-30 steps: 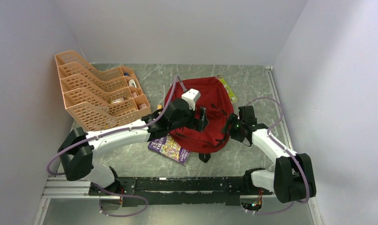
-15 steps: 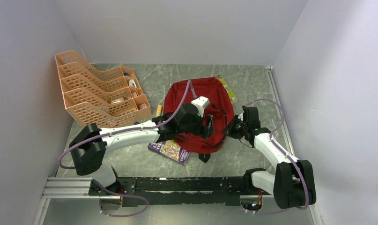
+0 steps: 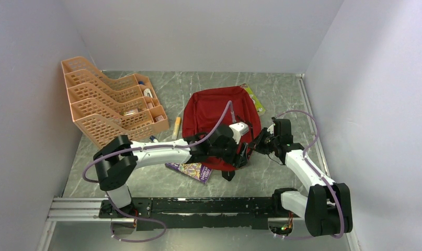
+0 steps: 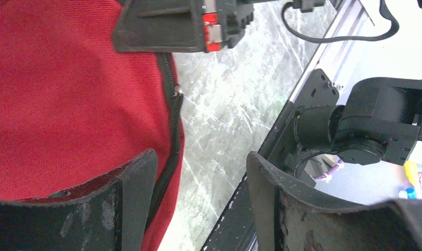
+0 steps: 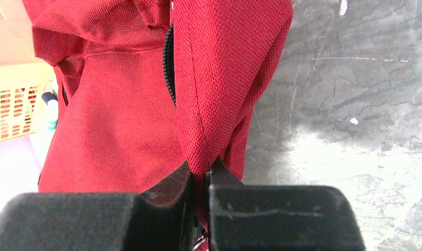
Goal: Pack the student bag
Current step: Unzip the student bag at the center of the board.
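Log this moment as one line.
right gripper: shut on student bag fabric | left gripper: open, over zipper at bag's edge

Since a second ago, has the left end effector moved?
Yes. The left end effector slid rightward and nearer the camera across the student bag, farther from the orange tray rack.

The left tool (image 3: 243,153) has swung to the student bag's (image 3: 208,111) near-right edge; the right tool (image 3: 259,141) has pinched its fabric.
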`<state>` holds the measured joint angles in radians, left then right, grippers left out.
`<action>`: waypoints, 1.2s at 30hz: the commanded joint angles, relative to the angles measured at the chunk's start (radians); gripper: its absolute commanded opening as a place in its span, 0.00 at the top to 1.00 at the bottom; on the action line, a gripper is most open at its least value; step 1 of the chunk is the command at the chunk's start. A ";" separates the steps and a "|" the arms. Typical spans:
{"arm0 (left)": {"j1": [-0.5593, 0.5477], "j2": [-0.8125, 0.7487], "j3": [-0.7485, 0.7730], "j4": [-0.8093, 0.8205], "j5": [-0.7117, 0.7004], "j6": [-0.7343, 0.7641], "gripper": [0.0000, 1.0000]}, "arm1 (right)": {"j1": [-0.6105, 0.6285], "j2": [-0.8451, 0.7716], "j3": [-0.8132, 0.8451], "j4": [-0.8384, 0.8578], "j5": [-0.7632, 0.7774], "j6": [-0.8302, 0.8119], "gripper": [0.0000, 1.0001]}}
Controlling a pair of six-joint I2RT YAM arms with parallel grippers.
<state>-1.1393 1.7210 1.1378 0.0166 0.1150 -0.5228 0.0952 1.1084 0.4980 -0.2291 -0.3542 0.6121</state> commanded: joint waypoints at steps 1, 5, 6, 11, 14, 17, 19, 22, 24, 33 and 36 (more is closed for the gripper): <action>-0.024 0.049 0.075 0.004 0.048 0.046 0.35 | -0.010 -0.019 0.010 0.016 -0.041 -0.001 1.00; -0.031 0.102 0.112 -0.015 0.033 0.070 0.39 | -0.014 -0.021 0.010 0.015 -0.046 -0.003 1.00; -0.031 0.111 0.116 -0.034 0.027 0.075 0.40 | -0.014 -0.022 0.010 0.013 -0.045 -0.003 1.00; -0.033 0.133 0.141 -0.078 -0.033 0.088 0.41 | -0.017 -0.029 0.010 0.009 -0.048 -0.006 1.00; -0.033 0.127 0.142 -0.086 -0.067 0.091 0.40 | -0.017 -0.029 0.010 0.012 -0.054 -0.006 1.00; -0.033 0.127 0.140 -0.086 -0.080 0.096 0.41 | -0.017 -0.027 0.010 0.012 -0.058 -0.007 1.00; -0.033 0.133 0.145 -0.087 -0.076 0.098 0.42 | -0.017 -0.027 0.010 0.013 -0.058 -0.008 1.00; -0.033 0.150 0.150 -0.084 -0.061 0.098 0.44 | -0.018 -0.028 0.008 0.015 -0.060 -0.006 1.00; -0.033 0.162 0.154 -0.076 -0.052 0.097 0.47 | -0.019 -0.027 0.007 0.016 -0.064 -0.006 1.00; -0.036 0.210 0.196 -0.079 -0.032 0.101 0.69 | -0.019 -0.033 0.004 0.015 -0.065 -0.008 1.00; -0.035 0.205 0.198 -0.086 -0.043 0.104 0.83 | -0.018 -0.035 0.002 0.013 -0.057 -0.011 1.00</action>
<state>-1.1648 1.9251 1.3003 -0.0586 0.0631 -0.4278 0.0841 1.0962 0.4980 -0.2302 -0.3893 0.6067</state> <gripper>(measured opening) 0.235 0.079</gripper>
